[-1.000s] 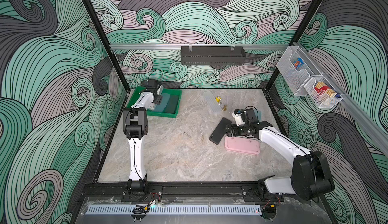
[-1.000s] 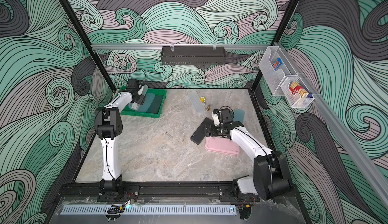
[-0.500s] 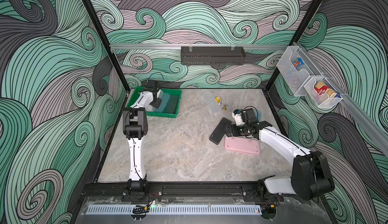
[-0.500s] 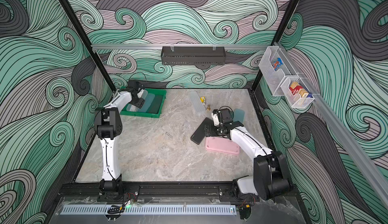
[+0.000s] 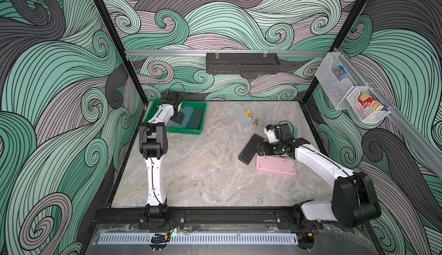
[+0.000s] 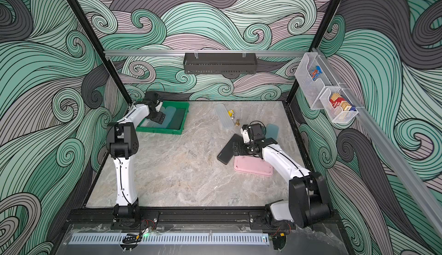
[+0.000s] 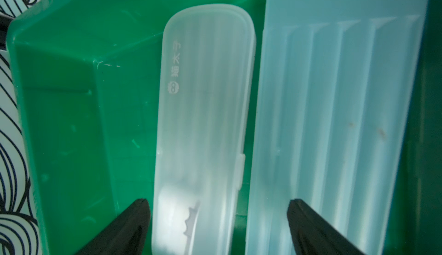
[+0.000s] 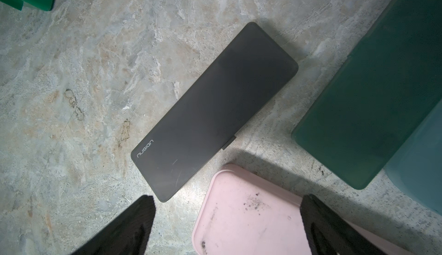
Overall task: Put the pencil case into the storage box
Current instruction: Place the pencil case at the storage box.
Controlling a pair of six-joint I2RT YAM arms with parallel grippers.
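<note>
The storage box [image 5: 184, 130] sits at the upper left of the worktop [image 5: 203, 175] in both top views. Three pencil cases lie flat inside it: a frosted white case [image 7: 203, 122], a pale blue ribbed case [image 7: 334, 122] just beside it, and a dark green case [image 5: 196, 118] along the box's right side. The left claw [image 7: 218, 203] hangs low over the frosted white case with its jaws spread wide, one on each side of the case's near end. It grips nothing, and the case rests on the box floor. Bare green floor shows to the left of that case in the left wrist view, so I judge there is room for one more.

Much remains to be done. The black case [image 8: 215, 110] and the pink case [image 8: 251, 218] lie close together on the worktop, right of centre. A clear case [image 5: 241, 116] lies near the back edge. A second dark green case [image 8: 370, 98] partly overlaps a bluish case [image 8: 421, 170] at the right of the right wrist view. The right claw [image 8: 227, 201] hovers above the black and pink cases, jaws fully apart and empty, seemingly poised to take one of those two.
</note>
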